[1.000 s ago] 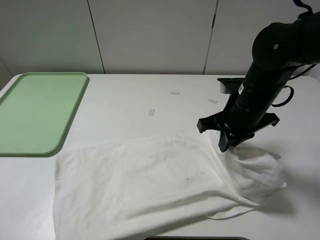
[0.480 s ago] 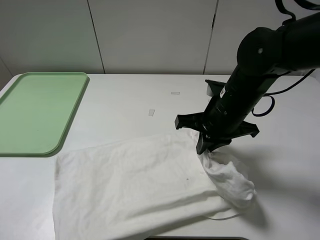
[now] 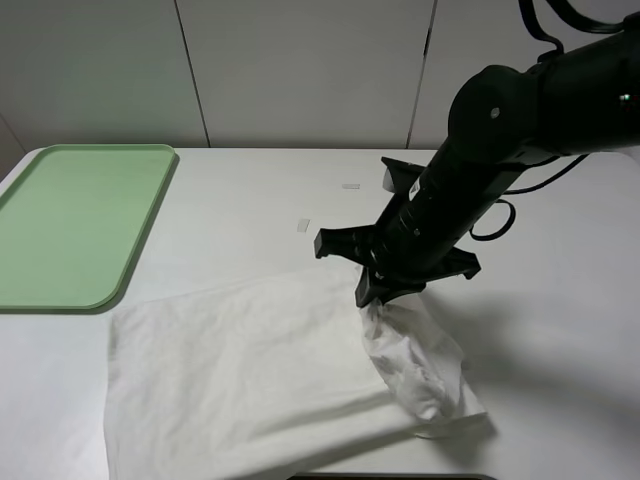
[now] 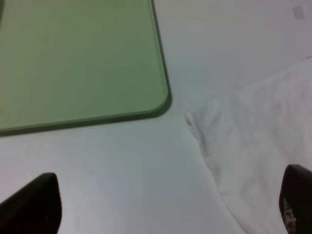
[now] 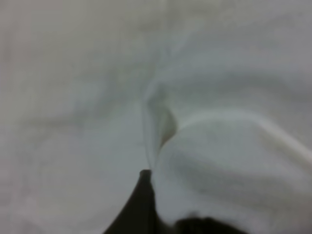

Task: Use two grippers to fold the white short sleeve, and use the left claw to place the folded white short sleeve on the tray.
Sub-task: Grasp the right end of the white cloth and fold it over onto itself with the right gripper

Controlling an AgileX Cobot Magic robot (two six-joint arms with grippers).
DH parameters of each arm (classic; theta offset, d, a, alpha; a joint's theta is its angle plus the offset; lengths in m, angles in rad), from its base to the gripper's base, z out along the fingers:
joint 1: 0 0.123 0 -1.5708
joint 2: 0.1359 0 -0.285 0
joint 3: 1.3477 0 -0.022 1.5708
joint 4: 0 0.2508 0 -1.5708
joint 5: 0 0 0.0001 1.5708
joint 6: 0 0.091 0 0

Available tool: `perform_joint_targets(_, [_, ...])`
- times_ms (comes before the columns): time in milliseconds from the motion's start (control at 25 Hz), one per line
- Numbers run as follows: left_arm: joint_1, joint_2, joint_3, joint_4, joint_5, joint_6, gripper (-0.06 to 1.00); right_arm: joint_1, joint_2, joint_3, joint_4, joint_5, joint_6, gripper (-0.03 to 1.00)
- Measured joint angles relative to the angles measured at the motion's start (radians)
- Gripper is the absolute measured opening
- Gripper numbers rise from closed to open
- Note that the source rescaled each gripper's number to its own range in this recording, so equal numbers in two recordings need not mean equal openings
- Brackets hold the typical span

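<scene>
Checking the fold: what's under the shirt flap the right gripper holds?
The right gripper, shut on the shirt, drapes the flap over the shirt's flat part and the table. Anything beneath the bunched cloth is hidden.

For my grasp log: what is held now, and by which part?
The right gripper holds the white short sleeve by its lifted right-side edge; the left gripper holds nothing.

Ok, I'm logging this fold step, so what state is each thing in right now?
white short sleeve: spread on the table, right end bunched and lifted.
tray: flat on the table, nothing on its visible part.
right gripper: shut on the white short sleeve.
left gripper: open, holding nothing, above the table.
</scene>
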Motion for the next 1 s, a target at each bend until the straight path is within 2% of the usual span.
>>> perform_joint_targets(160, [0.000,0.000,0.000,0.014,0.000,0.000,0.88,0.016,0.000,0.000,0.024,-0.008,-0.030,0.11])
perform_joint_targets(240, [0.000,0.000,0.000,0.020,0.000,0.000,0.88,0.022,0.000,0.000,0.030,-0.011,-0.047,0.19])
perform_joint_targets(320, [0.000,0.000,0.000,0.022,0.000,0.000,0.88,0.026,0.000,0.000,0.049,-0.017,-0.073,0.41])
perform_joint_targets(360, [0.000,0.000,0.000,0.022,0.000,0.000,0.88,0.026,0.000,0.000,0.049,-0.017,-0.073,0.41])
perform_joint_targets(400, [0.000,0.000,0.000,0.022,0.000,0.000,0.88,0.029,0.000,0.000,0.059,-0.019,-0.099,0.55])
perform_joint_targets(440, [0.000,0.000,0.000,0.022,0.000,0.000,0.88,0.032,0.000,0.000,0.064,-0.021,-0.115,0.62])
perform_joint_targets(480, [0.000,0.000,0.000,0.022,0.000,0.000,0.88,0.038,0.000,0.000,0.074,-0.025,-0.148,0.70])
perform_joint_targets(520, [0.000,0.000,0.000,0.022,0.000,0.000,0.88,0.053,0.000,0.000,0.106,-0.033,-0.230,0.88])
perform_joint_targets(560, [0.000,0.000,0.000,0.022,0.000,0.000,0.88,0.063,0.000,0.000,0.131,-0.042,-0.286,0.94])
perform_joint_targets(640, [0.000,0.000,0.000,0.022,0.000,0.000,0.88,0.090,0.000,0.000,0.192,-0.082,-0.379,0.99])
perform_joint_targets(840, [0.000,0.000,0.000,0.022,0.000,0.000,0.88,0.105,0.000,0.000,0.213,-0.089,-0.413,1.00])
perform_joint_targets(920, [0.000,0.000,0.000,0.022,0.000,0.000,0.88,0.107,0.000,0.000,0.199,-0.086,-0.414,1.00])
perform_joint_targets(1000, [0.000,0.000,0.000,0.022,0.000,0.000,0.88,0.100,0.000,0.000,0.111,-0.050,-0.406,1.00])
